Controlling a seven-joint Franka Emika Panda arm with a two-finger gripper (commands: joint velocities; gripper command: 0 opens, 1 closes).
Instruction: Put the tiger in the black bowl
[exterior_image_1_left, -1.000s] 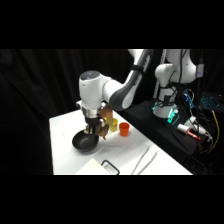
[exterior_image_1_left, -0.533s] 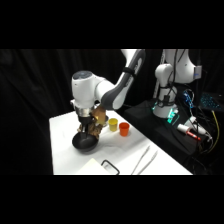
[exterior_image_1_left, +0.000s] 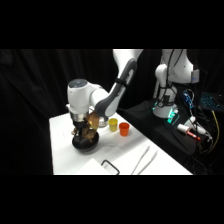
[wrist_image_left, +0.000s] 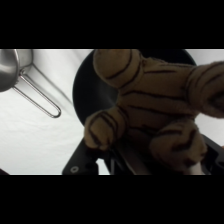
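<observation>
Tiger hangs clamped in the gripper directly over the black bowl, the landmark for everything else here. In the wrist view the striped toy fills most of the frame, its tan limbs drooping over the black linkage at the bottom edge, and the bowl's dark round shows behind it; the fingers themselves are hidden under the toy, but they are closed on it. In the side view the toy sits just above the bowl's rim, and whether it touches the bowl cannot be told. Just to the right of the bowl stand a yellow cup and, beyond that, an orange cup. Metal tongs lie well apart from the bowl, toward the table's near right corner. In the wrist view a metal ladle-like utensil lies beside the bowl on the white surface.
</observation>
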